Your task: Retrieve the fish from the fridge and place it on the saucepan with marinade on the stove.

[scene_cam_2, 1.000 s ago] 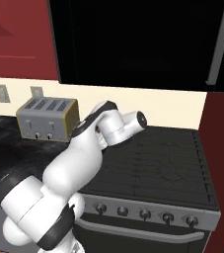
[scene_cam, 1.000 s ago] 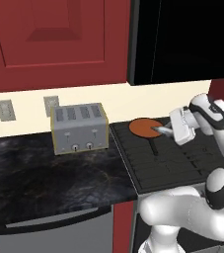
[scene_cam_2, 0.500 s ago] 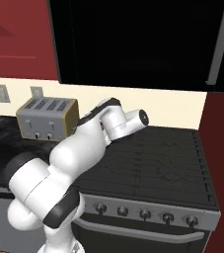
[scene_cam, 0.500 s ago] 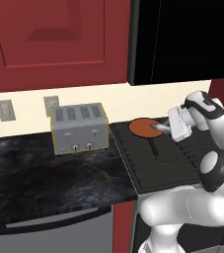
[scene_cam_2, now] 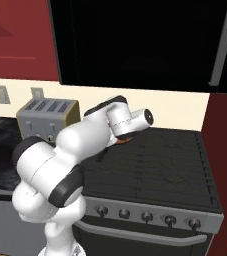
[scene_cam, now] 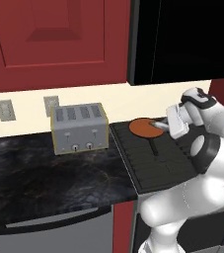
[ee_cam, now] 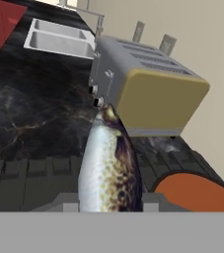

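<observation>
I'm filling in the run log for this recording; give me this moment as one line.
phase: carrying | gripper: shut on fish | saucepan with marinade: on stove, beside gripper | fish: not yet in pan | nearby: toaster

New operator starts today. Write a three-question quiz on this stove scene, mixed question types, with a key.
1. True or false: the two-finger gripper is shut on the slender silver-grey speckled fish.
2. Which stands left of the black gas stove in the left base view? A) silver four-slot toaster B) yellow kettle C) blue bowl
3. Fill in: the shallow round saucepan of orange-brown marinade sits on the stove's back-____ corner.

Key: 1 true; 2 A; 3 left.
</observation>
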